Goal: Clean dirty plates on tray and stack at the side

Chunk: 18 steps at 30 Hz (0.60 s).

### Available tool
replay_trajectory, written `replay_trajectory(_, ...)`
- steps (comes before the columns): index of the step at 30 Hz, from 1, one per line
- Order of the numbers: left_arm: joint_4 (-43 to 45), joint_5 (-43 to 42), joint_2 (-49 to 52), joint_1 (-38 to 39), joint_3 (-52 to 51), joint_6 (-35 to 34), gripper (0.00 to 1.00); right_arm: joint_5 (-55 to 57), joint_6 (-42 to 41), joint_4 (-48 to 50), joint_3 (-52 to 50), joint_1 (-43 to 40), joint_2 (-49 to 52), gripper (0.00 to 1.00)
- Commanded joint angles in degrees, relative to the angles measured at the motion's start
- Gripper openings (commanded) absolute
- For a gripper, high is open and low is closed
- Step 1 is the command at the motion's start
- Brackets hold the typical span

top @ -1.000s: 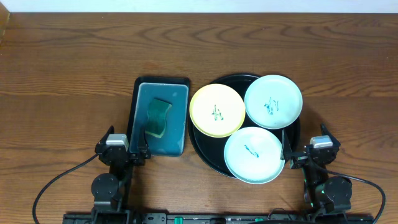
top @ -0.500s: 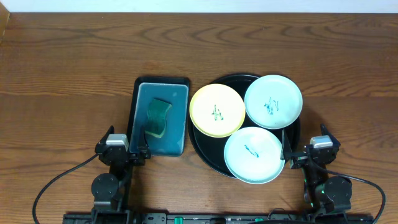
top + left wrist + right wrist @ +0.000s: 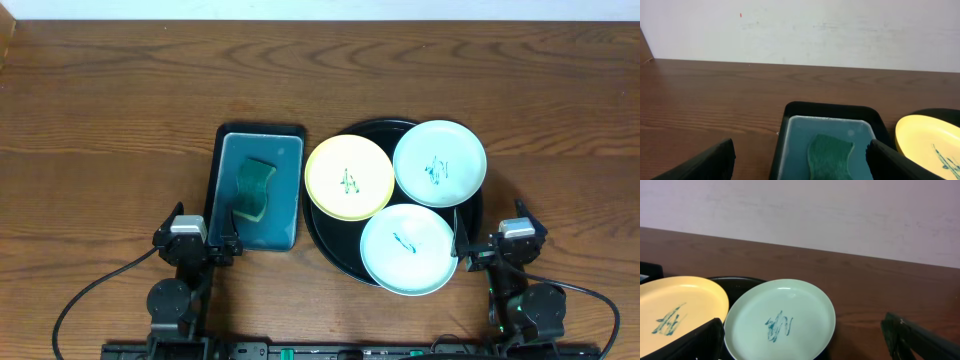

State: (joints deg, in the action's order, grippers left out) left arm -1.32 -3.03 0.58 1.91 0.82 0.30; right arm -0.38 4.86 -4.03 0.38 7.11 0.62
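Overhead view: the left gripper (image 3: 195, 243) sat at the near edge of the table (image 3: 120, 100), jaws spread wide and holding nothing. The sponge (image 3: 255, 188) lay straight ahead of it and slightly to its right, in the teal tray (image 3: 282, 222), with its long axis running roughly away from the robot. The right gripper (image 3: 500, 246) was likewise wide open and empty, just beside the black tray (image 3: 320, 243). All three plates rested on that tray: the near mint plate (image 3: 408, 249) immediately to the right gripper's left, the far mint plate (image 3: 440, 163) ahead of it, and the yellow plate (image 3: 349, 177) over the rim nearest the sponge. All three carried scribbles, and no stack had been started at the side. Left wrist view: the fingers (image 3: 710, 161) stood well apart with the sponge right of centre in the gap, some way ahead and untouched. Right wrist view: the fingers (image 3: 920, 341) framed a scribbled mint plate, probably the far one, with the yellow plate at left. Assessment: the left arm was the nearer to the sponge and the right arm to the plates, so a short forward reach by the left arm appeared to be the governing approach.
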Motion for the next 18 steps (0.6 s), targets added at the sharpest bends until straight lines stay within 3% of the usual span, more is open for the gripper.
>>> replay_trajectory(1, -2.51, 1.09, -0.35, -0.35, -0.59, 0.98, 0.85, 0.33, 0.57, -0.26, -0.07, 0.48, -0.24, 0.99)
replay_trajectory(14, -2.25, 1.11, -0.35, -0.35, -0.59, 1.40, 0.85, 0.33, 0.55, -0.26, -0.07, 0.48, -0.24, 0.99)
replay_trajectory(18, -2.01, -3.06, -0.35, -0.35, -0.59, -0.50, 0.85, 0.33, 0.57, -0.26, -0.07, 0.48, -0.24, 0.99)
